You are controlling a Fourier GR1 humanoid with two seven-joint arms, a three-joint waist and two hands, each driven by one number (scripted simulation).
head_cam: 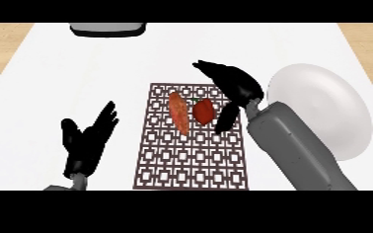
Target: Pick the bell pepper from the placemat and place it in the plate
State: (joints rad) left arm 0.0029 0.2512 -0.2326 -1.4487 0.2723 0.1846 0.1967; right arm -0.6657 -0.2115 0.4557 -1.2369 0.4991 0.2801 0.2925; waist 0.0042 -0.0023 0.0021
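A white counter (87,74) lies bare on its left side and along the far edge, apart from a grey object (108,29) at the top left. A brown patterned placemat (191,163) sits at the centre; its near half is clear. On its far half a red bell pepper (205,110) lies just beside an orange vegetable (179,113). The right hand (235,86) and forearm stand between the pepper and the white plate (320,103).
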